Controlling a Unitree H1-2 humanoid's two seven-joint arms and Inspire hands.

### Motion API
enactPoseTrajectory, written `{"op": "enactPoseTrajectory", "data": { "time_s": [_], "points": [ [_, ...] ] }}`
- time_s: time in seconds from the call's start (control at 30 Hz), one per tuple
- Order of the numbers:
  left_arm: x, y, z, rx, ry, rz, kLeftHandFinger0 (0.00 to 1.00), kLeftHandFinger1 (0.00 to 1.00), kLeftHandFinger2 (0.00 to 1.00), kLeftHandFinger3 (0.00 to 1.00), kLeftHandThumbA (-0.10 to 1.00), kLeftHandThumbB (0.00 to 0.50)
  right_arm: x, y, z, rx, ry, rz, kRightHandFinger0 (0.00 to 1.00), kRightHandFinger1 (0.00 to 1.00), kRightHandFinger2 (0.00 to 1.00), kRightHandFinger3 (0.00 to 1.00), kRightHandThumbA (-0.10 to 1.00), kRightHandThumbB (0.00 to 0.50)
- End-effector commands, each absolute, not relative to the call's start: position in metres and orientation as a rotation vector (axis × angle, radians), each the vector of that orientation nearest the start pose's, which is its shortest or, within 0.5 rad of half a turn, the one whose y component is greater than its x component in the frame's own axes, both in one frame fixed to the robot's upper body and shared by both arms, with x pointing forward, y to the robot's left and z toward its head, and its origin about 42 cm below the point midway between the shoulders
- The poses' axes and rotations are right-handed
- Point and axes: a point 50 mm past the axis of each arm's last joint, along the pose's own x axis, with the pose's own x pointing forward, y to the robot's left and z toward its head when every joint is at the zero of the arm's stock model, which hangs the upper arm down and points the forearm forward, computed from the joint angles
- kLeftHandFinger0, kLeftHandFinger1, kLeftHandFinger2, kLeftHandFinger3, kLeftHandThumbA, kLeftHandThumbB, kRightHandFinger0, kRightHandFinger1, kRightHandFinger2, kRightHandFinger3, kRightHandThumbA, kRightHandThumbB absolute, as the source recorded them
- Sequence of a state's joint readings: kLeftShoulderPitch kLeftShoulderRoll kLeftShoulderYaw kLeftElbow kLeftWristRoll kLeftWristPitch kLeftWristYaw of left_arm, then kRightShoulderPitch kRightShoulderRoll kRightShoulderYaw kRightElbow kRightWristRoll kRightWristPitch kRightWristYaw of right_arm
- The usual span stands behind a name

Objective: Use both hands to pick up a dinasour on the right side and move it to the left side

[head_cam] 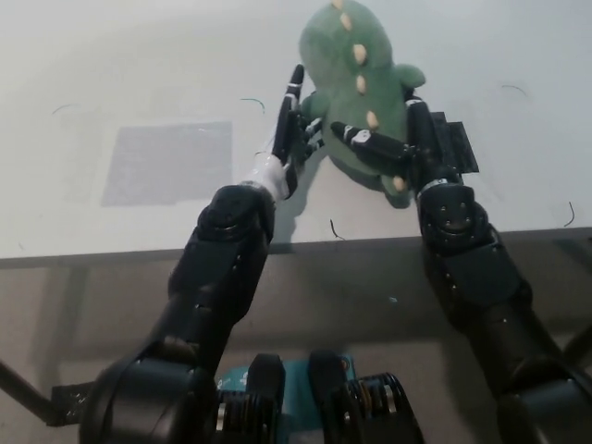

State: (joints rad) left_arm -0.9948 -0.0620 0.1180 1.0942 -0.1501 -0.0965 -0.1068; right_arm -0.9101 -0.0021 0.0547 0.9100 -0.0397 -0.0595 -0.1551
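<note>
A green plush dinosaur [344, 69] with cream spikes down its back is clamped between my two hands over the white table [139, 65], right of the middle. My left hand [290, 128] presses flat against its left flank, fingers stretched along it. My right hand [400, 141] holds the right flank, with one finger lying across the back. The toy's lower body shows between the hands. A shadow falls on the table below it.
A pale grey square patch [167, 163] lies on the table's left half. A dark square mark [457, 144] shows just right of my right hand. The table's front edge [111, 252] runs across the picture below the arms.
</note>
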Motion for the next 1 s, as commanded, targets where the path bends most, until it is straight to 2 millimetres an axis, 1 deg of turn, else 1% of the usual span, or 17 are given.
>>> {"op": "enactPoseTrajectory", "data": {
  "time_s": [0.0,0.07,0.1,0.13,0.23,0.33,0.4,0.53,0.6,0.63,0.7,0.8,0.83,0.87,0.9,0.93,0.97],
  "points": [
    [0.536,0.07,0.24,-0.177,-0.027,-0.377,1.0,1.0,1.0,1.0,1.0,0.25,0.527,-0.063,0.251,-0.167,-0.181,0.24,1.0,1.0,1.0,1.0,1.0,0.14],
    [0.532,0.078,0.236,-0.172,-0.031,-0.367,1.0,1.0,1.0,1.0,1.0,0.243,0.524,-0.056,0.25,-0.17,-0.181,0.261,1.0,1.0,1.0,1.0,1.0,0.142],
    [0.528,0.086,0.232,-0.168,-0.051,-0.353,1.0,1.0,1.0,1.0,1.0,0.218,0.523,-0.049,0.247,-0.169,-0.164,0.29,1.0,1.0,1.0,1.0,1.0,0.158],
    [0.526,0.093,0.229,-0.158,-0.057,-0.336,1.0,1.0,1.0,1.0,1.0,0.213,0.52,-0.043,0.245,-0.156,-0.151,0.308,1.0,1.0,1.0,1.0,1.0,0.148],
    [0.523,0.093,0.229,-0.137,-0.051,-0.317,1.0,1.0,1.0,1.0,1.0,0.233,0.519,-0.042,0.243,-0.138,-0.148,0.311,1.0,1.0,1.0,1.0,1.0,0.123],
    [0.516,0.101,0.224,-0.109,-0.053,-0.293,1.0,1.0,1.0,1.0,1.0,0.225,0.514,-0.035,0.238,-0.119,-0.13,0.341,1.0,1.0,1.0,1.0,1.0,0.12],
    [0.513,0.106,0.223,-0.104,-0.065,-0.274,1.0,1.0,1.0,1.0,1.0,0.247,0.512,-0.031,0.237,-0.121,-0.131,0.355,1.0,1.0,1.0,1.0,1.0,0.132],
    [0.504,0.119,0.218,-0.101,-0.069,-0.27,1.0,1.0,1.0,1.0,1.0,0.258,0.507,-0.02,0.233,-0.132,-0.136,0.376,1.0,1.0,1.0,1.0,1.0,0.157],
    [0.504,0.118,0.22,-0.094,-0.067,-0.271,1.0,1.0,1.0,1.0,1.0,0.262,0.508,-0.021,0.236,-0.132,-0.147,0.373,1.0,1.0,1.0,1.0,1.0,0.161],
    [0.502,0.12,0.22,-0.088,-0.069,-0.267,1.0,1.0,1.0,1.0,1.0,0.269,0.507,-0.019,0.236,-0.115,-0.137,0.386,1.0,1.0,1.0,1.0,1.0,0.193],
    [0.495,0.129,0.218,-0.09,-0.078,-0.234,1.0,1.0,1.0,1.0,1.0,0.23,0.504,-0.011,0.235,-0.138,-0.166,0.423,1.0,1.0,1.0,1.0,1.0,0.212],
    [0.489,0.13,0.219,-0.104,-0.088,-0.228,1.0,1.0,1.0,1.0,1.0,0.215,0.502,-0.009,0.236,-0.135,-0.173,0.425,1.0,1.0,1.0,1.0,1.0,0.245],
    [0.486,0.135,0.217,-0.108,-0.097,-0.224,1.0,1.0,1.0,1.0,1.0,0.186,0.5,-0.005,0.234,-0.142,-0.174,0.427,1.0,1.0,1.0,1.0,1.0,0.237],
    [0.485,0.136,0.216,-0.109,-0.1,-0.223,1.0,1.0,1.0,1.0,1.0,0.184,0.5,-0.003,0.233,-0.143,-0.175,0.428,1.0,1.0,1.0,1.0,1.0,0.236],
    [0.482,0.139,0.216,-0.108,-0.105,-0.218,1.0,1.0,1.0,1.0,1.0,0.165,0.499,0.0,0.232,-0.138,-0.186,0.44,1.0,1.0,1.0,1.0,1.0,0.2],
    [0.48,0.14,0.214,-0.105,-0.11,-0.215,1.0,1.0,1.0,1.0,1.0,0.154,0.497,0.001,0.23,-0.133,-0.189,0.448,1.0,1.0,1.0,1.0,1.0,0.185],
    [0.473,0.145,0.21,-0.109,-0.12,-0.202,1.0,1.0,1.0,1.0,1.0,0.16,0.493,0.005,0.227,-0.134,-0.166,0.465,1.0,1.0,1.0,1.0,1.0,0.206]
  ]
}}
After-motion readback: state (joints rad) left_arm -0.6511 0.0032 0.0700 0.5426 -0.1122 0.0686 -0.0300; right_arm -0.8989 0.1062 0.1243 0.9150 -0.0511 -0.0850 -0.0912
